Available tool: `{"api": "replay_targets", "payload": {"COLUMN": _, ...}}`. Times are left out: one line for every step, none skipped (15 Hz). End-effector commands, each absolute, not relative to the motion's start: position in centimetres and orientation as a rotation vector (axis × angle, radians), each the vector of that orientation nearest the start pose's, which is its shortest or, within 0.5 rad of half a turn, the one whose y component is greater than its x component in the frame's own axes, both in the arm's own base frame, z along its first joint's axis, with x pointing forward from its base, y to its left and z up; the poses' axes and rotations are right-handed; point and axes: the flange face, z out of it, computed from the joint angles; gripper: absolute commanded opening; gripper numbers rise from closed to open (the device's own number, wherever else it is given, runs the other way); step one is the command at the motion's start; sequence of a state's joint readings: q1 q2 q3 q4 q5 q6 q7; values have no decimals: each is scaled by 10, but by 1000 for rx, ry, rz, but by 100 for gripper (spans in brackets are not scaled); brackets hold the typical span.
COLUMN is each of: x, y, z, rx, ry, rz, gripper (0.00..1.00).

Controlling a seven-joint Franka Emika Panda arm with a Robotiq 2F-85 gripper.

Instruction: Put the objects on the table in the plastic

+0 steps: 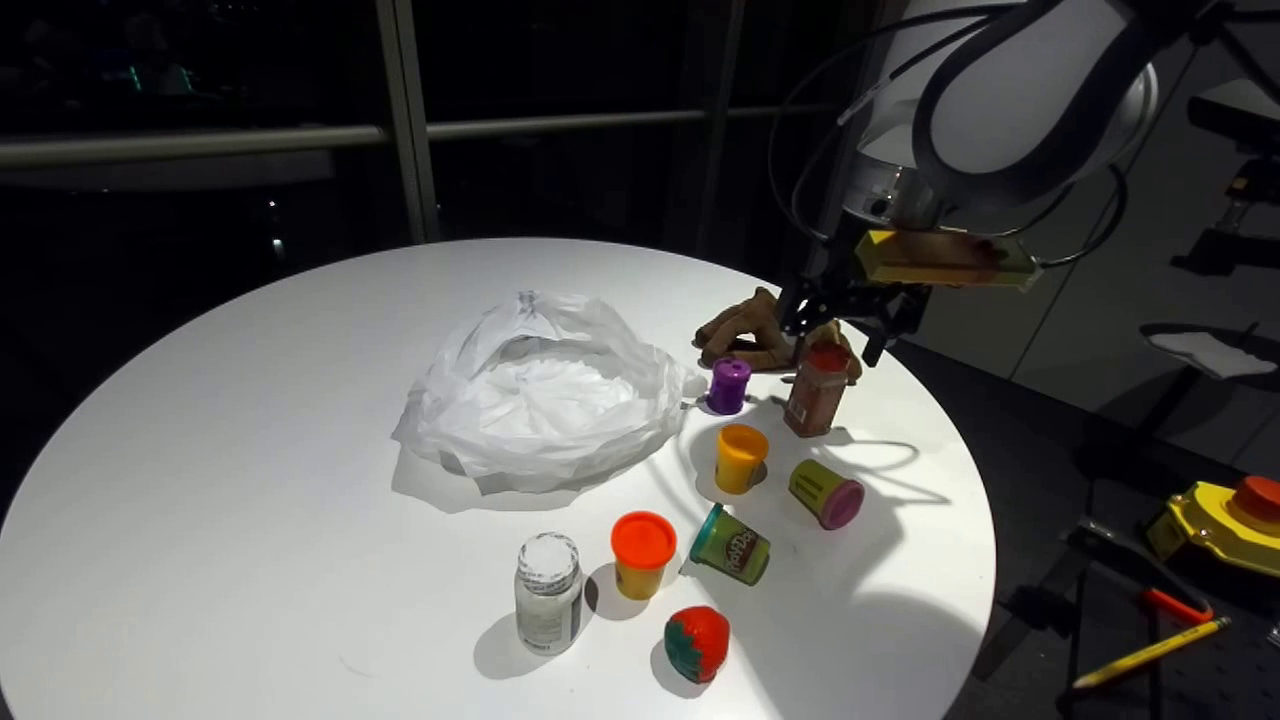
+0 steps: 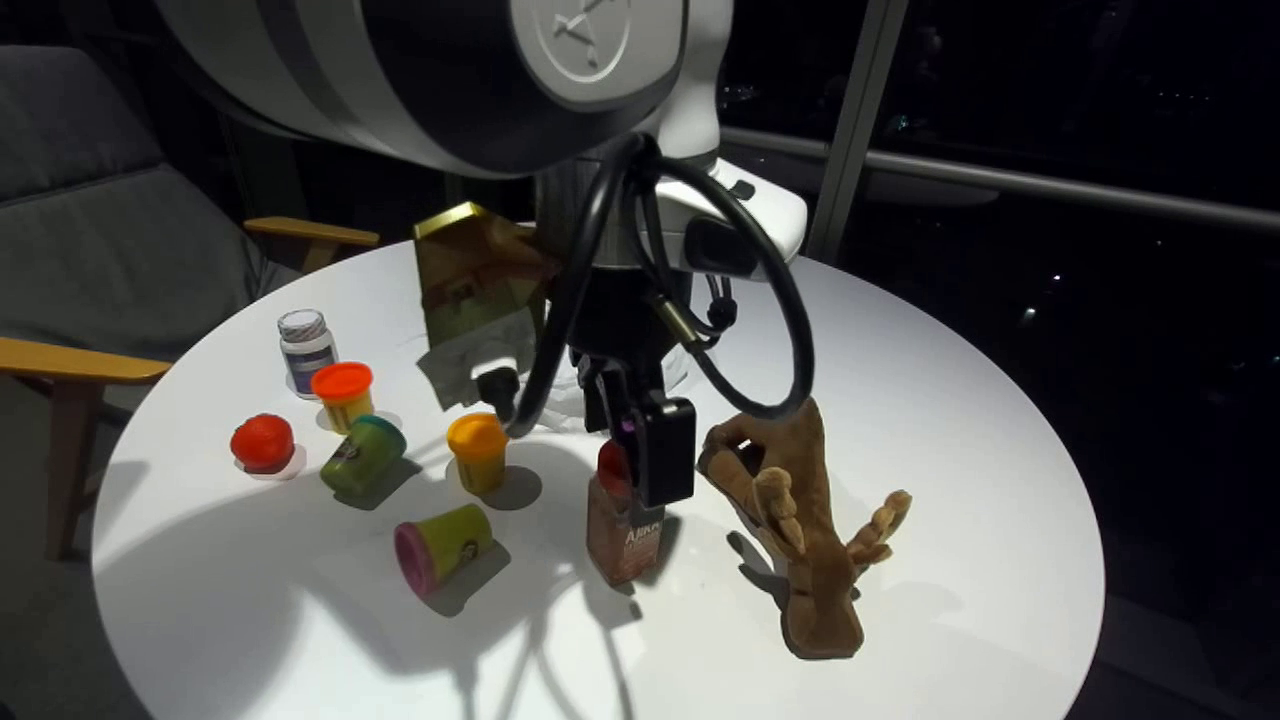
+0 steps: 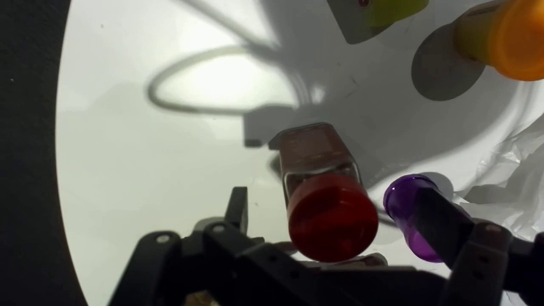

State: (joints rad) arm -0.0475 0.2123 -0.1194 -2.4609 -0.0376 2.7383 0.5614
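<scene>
The white plastic bag (image 1: 545, 455) lies open on the round table. My gripper (image 3: 338, 214) is open, its fingers on either side of the red cap of a spice jar (image 3: 314, 148). The jar stands upright on the table, also in an exterior view (image 2: 622, 540). A purple container (image 1: 729, 388) stands beside the bag; one finger partly covers it in the wrist view. An orange tub (image 1: 740, 460) and a red-lidded tub (image 1: 642, 555) stand upright. A pink-lidded tub (image 1: 825, 492) and a teal-lidded tub (image 1: 732, 548) lie on their sides. A white bottle (image 1: 548, 605) and toy strawberry (image 1: 697, 645) are near the edge.
A brown plush toy (image 2: 805, 530) lies beside the jar, behind the gripper in an exterior view. The white table (image 1: 230, 450) has a round edge. A cable loop (image 2: 800, 330) hangs from the arm near the gripper. A chair (image 2: 80, 200) stands beyond the table.
</scene>
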Motion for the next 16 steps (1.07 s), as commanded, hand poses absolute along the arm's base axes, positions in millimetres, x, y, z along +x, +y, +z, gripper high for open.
{"api": "replay_targets", "payload": {"x": 493, "y": -84, "z": 218, "rx": -3003, "ry": 1050, "rz": -156, "gripper": 73}}
{"api": "replay_targets", "payload": {"x": 495, "y": -84, "z": 219, "rx": -3009, "ry": 1045, "rz": -169, "gripper": 66}}
{"api": "replay_targets", "payload": {"x": 496, "y": -84, "z": 219, "rx": -3021, "ry": 1039, "rz": -176, "gripper": 59}}
{"api": "replay_targets", "payload": {"x": 497, "y": -85, "z": 221, "rx": -3032, "ry": 1028, "rz": -188, "gripper": 49}}
{"api": "replay_targets", "payload": {"x": 498, "y": -85, "z": 222, "rx": -3041, "ry": 1019, "rz": -199, "gripper": 42}}
{"api": "replay_targets", "payload": {"x": 498, "y": -86, "z": 224, "rx": -3051, "ry": 1008, "rz": -209, "gripper": 34}}
{"api": "replay_targets", "payload": {"x": 498, "y": -87, "z": 225, "rx": -3063, "ry": 1004, "rz": -218, "gripper": 27}}
{"api": "replay_targets", "payload": {"x": 498, "y": -89, "z": 226, "rx": -3075, "ry": 1005, "rz": -216, "gripper": 24}}
{"api": "replay_targets", "payload": {"x": 496, "y": -90, "z": 227, "rx": -3088, "ry": 1007, "rz": -205, "gripper": 24}}
{"api": "replay_targets", "payload": {"x": 494, "y": -91, "z": 233, "rx": -3091, "ry": 1010, "rz": -199, "gripper": 24}}
{"api": "replay_targets", "payload": {"x": 494, "y": -90, "z": 238, "rx": -3088, "ry": 1013, "rz": -195, "gripper": 24}}
{"api": "replay_targets", "payload": {"x": 495, "y": -85, "z": 255, "rx": -3070, "ry": 1013, "rz": -207, "gripper": 24}}
{"api": "replay_targets", "payload": {"x": 498, "y": -81, "z": 267, "rx": -3061, "ry": 1006, "rz": -219, "gripper": 24}}
{"api": "replay_targets", "payload": {"x": 506, "y": -68, "z": 290, "rx": -3023, "ry": 995, "rz": -251, "gripper": 24}}
{"api": "replay_targets", "payload": {"x": 511, "y": -57, "z": 306, "rx": -2996, "ry": 984, "rz": -265, "gripper": 24}}
{"api": "replay_targets", "payload": {"x": 524, "y": -39, "z": 321, "rx": -2953, "ry": 968, "rz": -282, "gripper": 24}}
